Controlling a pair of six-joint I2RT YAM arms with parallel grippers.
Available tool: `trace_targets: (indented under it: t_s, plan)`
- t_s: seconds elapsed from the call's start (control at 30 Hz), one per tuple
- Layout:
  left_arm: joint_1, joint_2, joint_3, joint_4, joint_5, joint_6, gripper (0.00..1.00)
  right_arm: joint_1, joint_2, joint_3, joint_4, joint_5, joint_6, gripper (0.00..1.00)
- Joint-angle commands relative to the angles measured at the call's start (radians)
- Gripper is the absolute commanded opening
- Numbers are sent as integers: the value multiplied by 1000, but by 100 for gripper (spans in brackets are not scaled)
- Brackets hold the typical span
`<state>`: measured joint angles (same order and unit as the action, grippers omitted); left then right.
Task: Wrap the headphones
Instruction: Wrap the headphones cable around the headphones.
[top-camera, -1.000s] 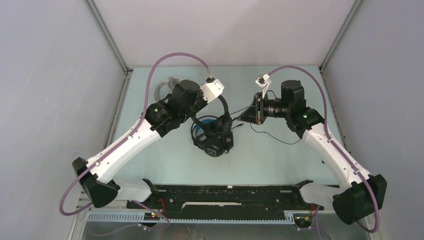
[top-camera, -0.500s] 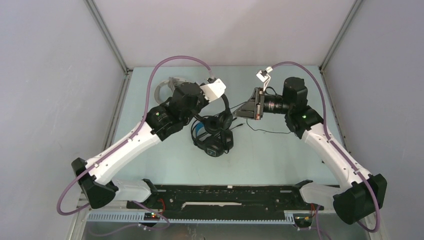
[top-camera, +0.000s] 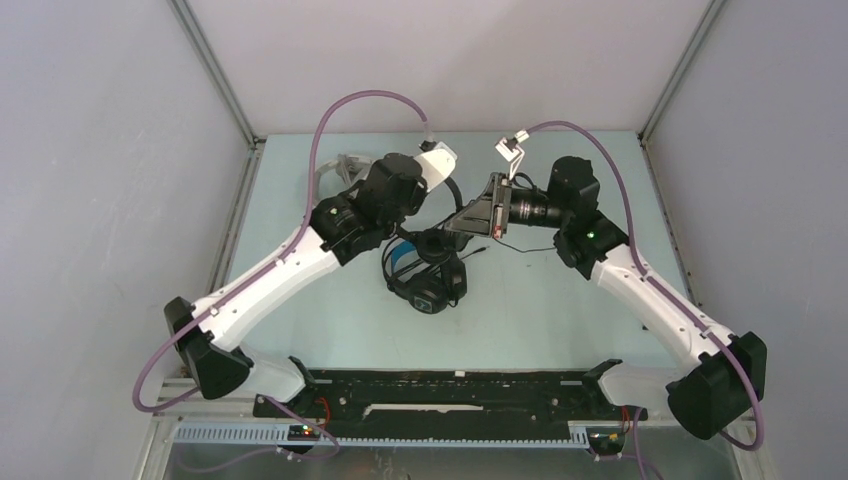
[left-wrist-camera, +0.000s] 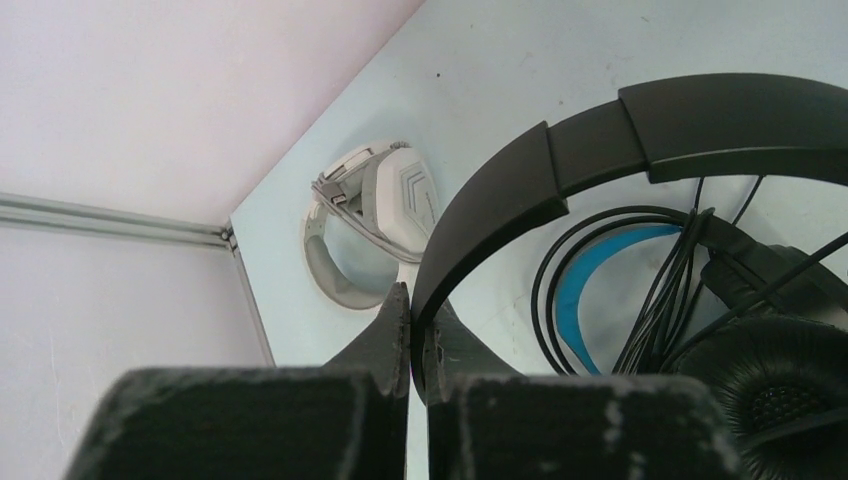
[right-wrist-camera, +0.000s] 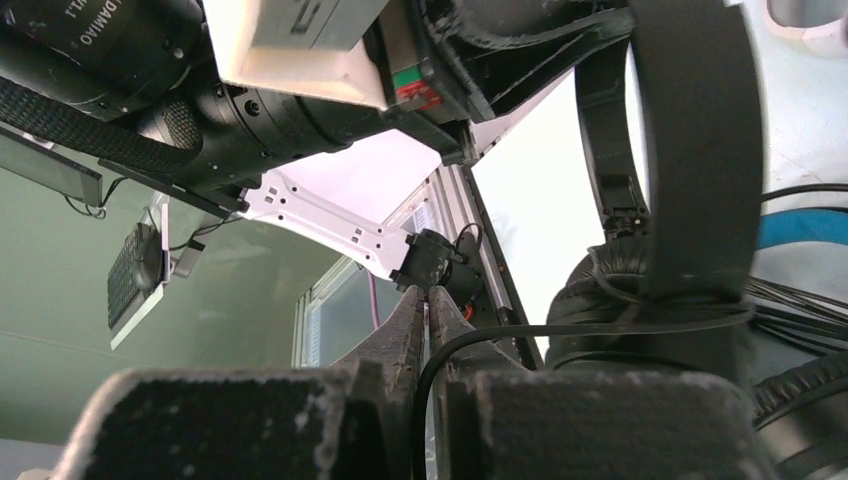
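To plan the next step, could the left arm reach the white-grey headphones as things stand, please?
Probably, but not freely: the white-grey headphones lie just beyond the left gripper with nothing between, yet that gripper is shut on a black headband and must release it first.

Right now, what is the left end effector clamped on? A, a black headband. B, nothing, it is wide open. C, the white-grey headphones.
A: in the left wrist view the left end effector is shut on the middle of the black headband, while the white-grey headphones lie apart behind it.
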<state>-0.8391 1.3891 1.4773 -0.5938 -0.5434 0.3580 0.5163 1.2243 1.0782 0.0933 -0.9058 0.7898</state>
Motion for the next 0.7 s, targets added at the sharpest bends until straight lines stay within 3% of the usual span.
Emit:
trace_targets:
  t_s: [0.0, 0.3, 0.5, 0.6, 0.67]
  plan:
    - [3, 36, 117, -69, -91, -131, 0, 26, -14, 55, 57, 48, -11, 7]
    - [11, 117, 292, -201, -106, -326, 0, 88, -32, 67, -14, 153, -98, 7]
    - [22, 126, 325, -209, -99, -471, 0, 147, -45, 86, -88, 257, -192, 7]
    - [54, 129, 355, -230, -46, -577, 0, 179, -59, 86, -142, 317, -244, 6]
    - [112, 86, 320, -171, 72, -697, 0, 245, -73, 86, -185, 430, -362, 6]
